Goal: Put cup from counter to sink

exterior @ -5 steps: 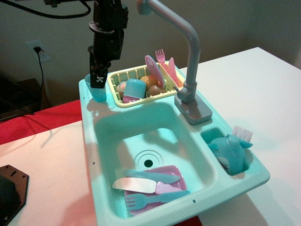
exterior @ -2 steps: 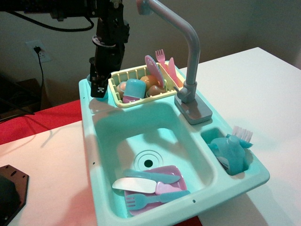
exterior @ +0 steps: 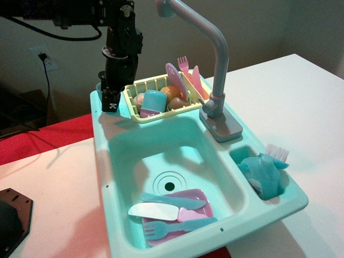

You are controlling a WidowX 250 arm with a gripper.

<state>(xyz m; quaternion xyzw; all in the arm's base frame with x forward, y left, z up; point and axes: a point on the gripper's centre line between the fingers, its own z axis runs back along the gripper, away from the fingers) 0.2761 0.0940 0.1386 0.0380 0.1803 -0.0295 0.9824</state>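
Observation:
The blue cup (exterior: 99, 86) stands on the mint-teal counter (exterior: 102, 122) at the sink unit's back left corner. Only a sliver of its rim shows behind my fingers. My gripper (exterior: 110, 103) points down, lowered over the cup, with its tips close to the counter. I cannot tell whether the fingers have closed on the cup. The deep sink (exterior: 156, 153) with its round drain (exterior: 170, 186) lies in front of and to the right of the gripper.
A yellow rack (exterior: 141, 85) with dishes and a paler blue cup (exterior: 153, 101) stands right of the gripper. The grey faucet (exterior: 216, 64) rises behind the sink. A purple plate (exterior: 200, 196) with cutlery lies in the sink. A blue soap bottle (exterior: 263, 171) fills the side compartment.
My gripper has moved down and slightly left over the cup. The cup, plainly visible a second ago, is now almost hidden behind the fingers.

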